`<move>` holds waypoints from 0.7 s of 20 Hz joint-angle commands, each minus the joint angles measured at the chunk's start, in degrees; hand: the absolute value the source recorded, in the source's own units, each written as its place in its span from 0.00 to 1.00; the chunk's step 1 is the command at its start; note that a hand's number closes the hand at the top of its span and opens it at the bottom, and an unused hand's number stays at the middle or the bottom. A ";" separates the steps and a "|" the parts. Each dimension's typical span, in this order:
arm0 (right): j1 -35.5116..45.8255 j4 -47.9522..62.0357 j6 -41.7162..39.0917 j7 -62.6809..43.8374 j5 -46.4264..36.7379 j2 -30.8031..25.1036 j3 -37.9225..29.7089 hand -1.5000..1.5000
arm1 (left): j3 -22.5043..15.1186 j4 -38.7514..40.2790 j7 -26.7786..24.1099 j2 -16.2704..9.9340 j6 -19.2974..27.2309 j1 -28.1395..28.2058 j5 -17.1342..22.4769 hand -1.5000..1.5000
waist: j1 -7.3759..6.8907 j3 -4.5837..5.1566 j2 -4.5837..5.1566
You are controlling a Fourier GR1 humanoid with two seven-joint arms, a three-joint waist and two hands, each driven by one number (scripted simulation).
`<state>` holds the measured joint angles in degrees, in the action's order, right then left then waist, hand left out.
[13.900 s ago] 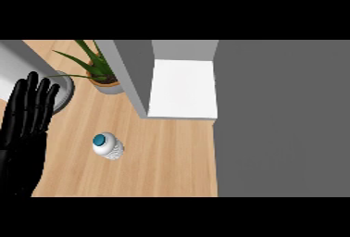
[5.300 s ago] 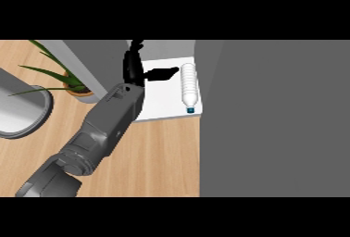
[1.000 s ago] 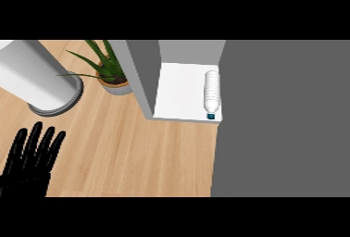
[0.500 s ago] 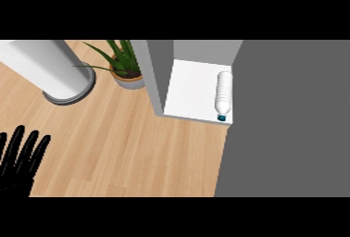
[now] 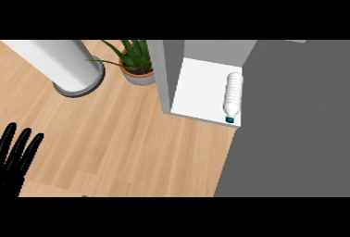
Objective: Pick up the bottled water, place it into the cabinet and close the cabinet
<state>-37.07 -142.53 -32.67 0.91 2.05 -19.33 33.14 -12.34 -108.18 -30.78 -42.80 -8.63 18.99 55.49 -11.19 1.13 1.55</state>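
Bottled water [image 5: 233, 95] lies on its side on the cabinet [image 5: 198, 92] floor, while the left hand [image 5: 15, 157] rests spread at the lower-left edge.

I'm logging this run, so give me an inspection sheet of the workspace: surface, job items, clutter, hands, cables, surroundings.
Surface: light wooden counter.
Job's things: bottled water lies on its side on the white cabinet floor, blue cap toward the front edge; no closed door shows across the cabinet front.
Clutter: potted plant beside the cabinet's grey side wall; large white cylinder at upper left.
Hands: left hand open, resting at the lower left edge; right hand not in view.
Cables: nothing seen.
Surroundings: plain grey area at right.
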 commanded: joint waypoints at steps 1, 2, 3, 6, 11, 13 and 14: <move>6.36 -1.70 -3.88 -6.54 -2.98 -1.57 8.33 1.00 | 0.22 0.55 0.31 -0.41 -1.24 -0.41 0.53 0.00 | -1.77 0.47 0.41; 7.63 -1.54 -4.71 -6.86 -3.78 -2.78 7.64 0.00 | -0.13 0.30 0.81 -0.89 -1.58 -0.40 0.30 0.00 | -2.04 0.46 0.23; 8.97 -2.20 -5.16 -6.53 -3.82 -3.44 6.73 0.00 | 0.56 0.05 0.85 -1.50 -1.94 -0.98 0.36 0.00 | -2.45 0.48 0.10; 11.72 -2.42 -5.39 -6.50 -3.30 -4.37 5.75 1.00 | 0.90 0.79 1.03 -1.63 -1.95 -0.79 0.65 0.00 | -2.77 0.51 0.04; 14.87 -0.06 -3.71 -8.47 -2.36 -3.11 6.28 1.00 | 1.94 1.37 0.92 -2.13 -2.64 -0.85 1.17 0.00 | -2.53 0.58 0.01; 16.35 -0.80 -3.97 -9.26 -2.18 -3.55 6.16 1.00 | 2.28 1.76 1.26 -2.40 -2.70 -1.07 1.57 0.00 | -2.08 0.66 0.00; 17.01 -0.77 -4.33 -9.89 -2.19 -4.09 6.17 1.00 | 2.22 1.31 1.29 -2.41 -3.13 -0.66 1.98 0.00 | -2.48 0.65 -0.24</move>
<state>-24.08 -142.36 -35.67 -2.74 2.27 -23.69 32.32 -10.58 -106.93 -29.68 -44.91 -11.20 18.26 56.81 -13.50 1.63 1.34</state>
